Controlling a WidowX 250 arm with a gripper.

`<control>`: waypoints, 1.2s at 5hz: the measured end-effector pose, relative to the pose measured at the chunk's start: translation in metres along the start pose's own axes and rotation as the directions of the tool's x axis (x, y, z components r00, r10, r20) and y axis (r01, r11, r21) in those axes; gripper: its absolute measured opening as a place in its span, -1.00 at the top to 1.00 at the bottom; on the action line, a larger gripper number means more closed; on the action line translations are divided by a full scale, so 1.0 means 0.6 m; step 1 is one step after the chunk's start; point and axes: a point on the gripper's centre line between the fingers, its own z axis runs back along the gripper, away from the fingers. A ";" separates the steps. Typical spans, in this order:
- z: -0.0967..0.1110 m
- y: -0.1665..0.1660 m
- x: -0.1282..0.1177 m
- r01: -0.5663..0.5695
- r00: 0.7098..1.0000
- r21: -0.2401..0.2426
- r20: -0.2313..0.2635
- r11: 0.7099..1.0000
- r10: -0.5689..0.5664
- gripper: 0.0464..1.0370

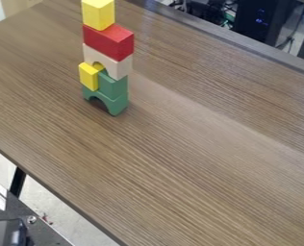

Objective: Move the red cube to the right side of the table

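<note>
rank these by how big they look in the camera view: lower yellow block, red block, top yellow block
From largest to smallest:
Red block
Top yellow block
Lower yellow block

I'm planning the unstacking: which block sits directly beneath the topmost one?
The red block, the only red one, between the top yellow block and the cream arch.

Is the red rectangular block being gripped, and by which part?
No grip on it: the red block rests on the cream arch block, beneath the yellow block.
</note>
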 end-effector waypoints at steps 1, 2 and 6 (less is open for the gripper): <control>0.027 -0.042 0.050 -0.105 0.994 -0.002 0.009 0.994 0.105 -0.07; 0.114 -0.098 0.068 -0.093 0.995 0.007 -0.025 0.996 0.093 -0.07; -0.096 -0.272 0.276 -0.066 0.944 -0.256 -0.329 0.964 -0.022 -0.07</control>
